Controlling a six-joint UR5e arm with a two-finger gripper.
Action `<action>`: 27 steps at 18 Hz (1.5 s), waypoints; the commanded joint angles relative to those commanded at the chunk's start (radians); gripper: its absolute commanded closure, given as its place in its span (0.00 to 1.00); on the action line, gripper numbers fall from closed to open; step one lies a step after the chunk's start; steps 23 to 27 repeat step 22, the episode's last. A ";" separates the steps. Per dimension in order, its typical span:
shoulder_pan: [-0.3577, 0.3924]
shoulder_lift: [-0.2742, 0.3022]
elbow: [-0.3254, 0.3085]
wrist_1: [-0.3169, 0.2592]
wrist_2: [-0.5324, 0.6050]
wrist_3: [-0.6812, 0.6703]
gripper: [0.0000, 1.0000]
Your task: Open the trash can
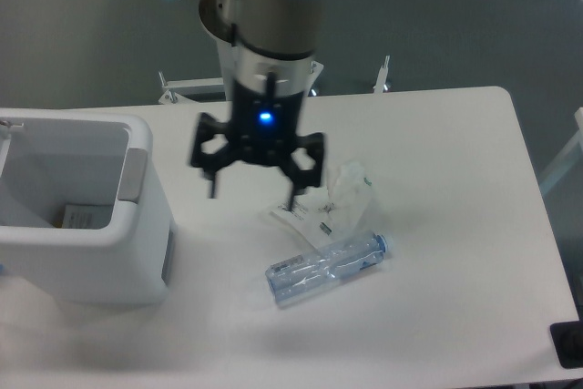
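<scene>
Trash can [137,252] sits left of the hand [256,190] with its top open, hand empty with fingers spread above the worktop [455,179]; rigid light plastic, probably best worked at grey tab [133,176].

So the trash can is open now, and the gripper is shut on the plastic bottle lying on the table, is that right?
Not quite. The trash can is open, but the gripper is open and holds nothing, hanging above the table. The plastic bottle lies untouched on it, as the fixed camera shows.
</scene>
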 joint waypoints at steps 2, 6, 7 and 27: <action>0.052 -0.006 -0.012 0.003 0.000 0.106 0.00; 0.172 -0.029 -0.076 0.012 0.099 0.246 0.00; 0.193 -0.032 -0.084 0.011 0.115 0.293 0.00; 0.237 -0.152 -0.089 0.086 0.284 0.594 0.00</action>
